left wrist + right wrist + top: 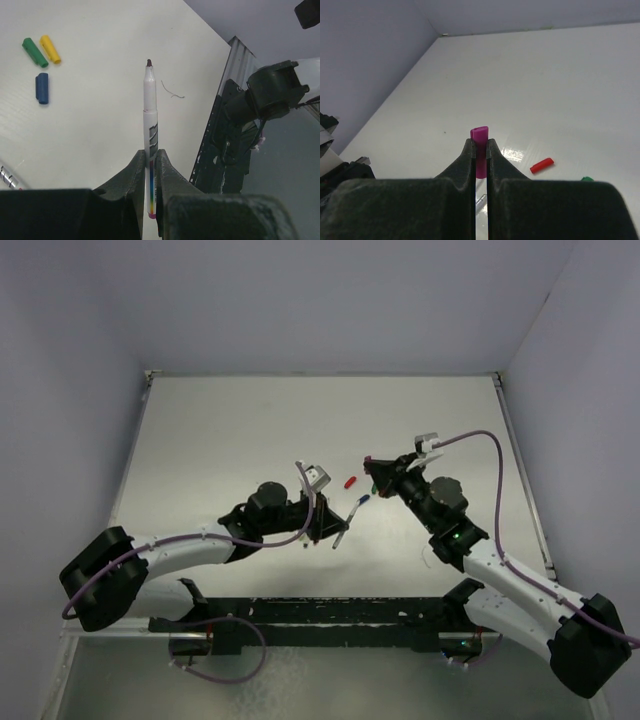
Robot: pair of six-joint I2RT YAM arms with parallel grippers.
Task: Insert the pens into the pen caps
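My left gripper [151, 152] is shut on a grey-white pen [150, 105] that sticks out forward with its dark tip bare; in the top view this gripper [335, 528] is at the table's middle, holding the pen [341, 537]. My right gripper [480, 143] is shut on the purple cap [480, 134], held above the table; in the top view it [375, 474] is just right of the left one. The red cap [541, 165] [349, 481] lies on the table between them. Green [35, 52], yellow [50, 48] and blue [42, 88] caps lie together. Another pen [358, 503] lies nearby.
A thin curl of thread [172, 93] lies on the white table [220, 440]. Grey walls enclose the table on the left, back and right. The black base rail [320, 615] runs along the near edge.
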